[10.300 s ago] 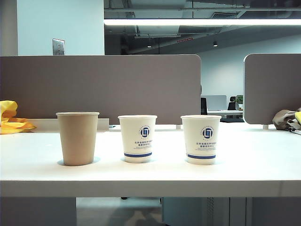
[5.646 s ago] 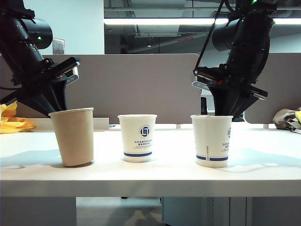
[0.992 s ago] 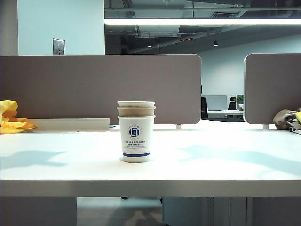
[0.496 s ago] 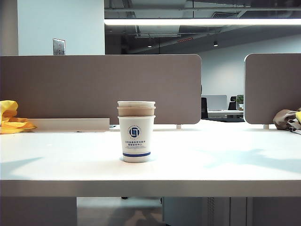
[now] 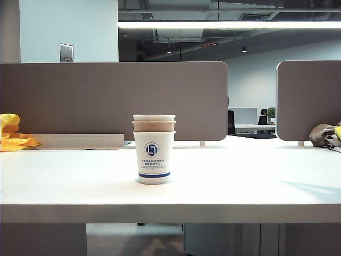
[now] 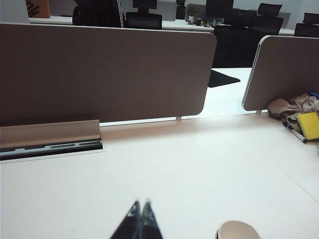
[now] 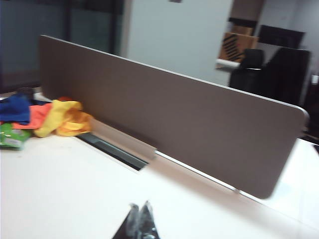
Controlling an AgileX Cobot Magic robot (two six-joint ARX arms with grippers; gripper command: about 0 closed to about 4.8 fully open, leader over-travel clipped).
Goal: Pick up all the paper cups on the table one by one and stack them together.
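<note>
The paper cups (image 5: 154, 152) stand nested in one upright stack at the middle of the white table (image 5: 250, 181): a white cup with a blue logo outside, a brown rim above it, a white rim on top. The stack's open top (image 6: 238, 231) just shows in the left wrist view. My left gripper (image 6: 141, 204) is shut and empty, hanging over bare table beside the stack. My right gripper (image 7: 140, 206) is shut and empty too, above bare table in front of the partition. Neither arm shows in the exterior view.
Grey partition panels (image 5: 114, 98) close off the back of the table, with a cable tray (image 5: 80, 141) at their foot. Yellow cloth (image 5: 13, 136) lies at the far left. A bundle of cloth and pens (image 6: 296, 117) lies at the far right.
The arms' shadows on the table have slid outward and almost gone from the exterior view. The stack has not moved.
</note>
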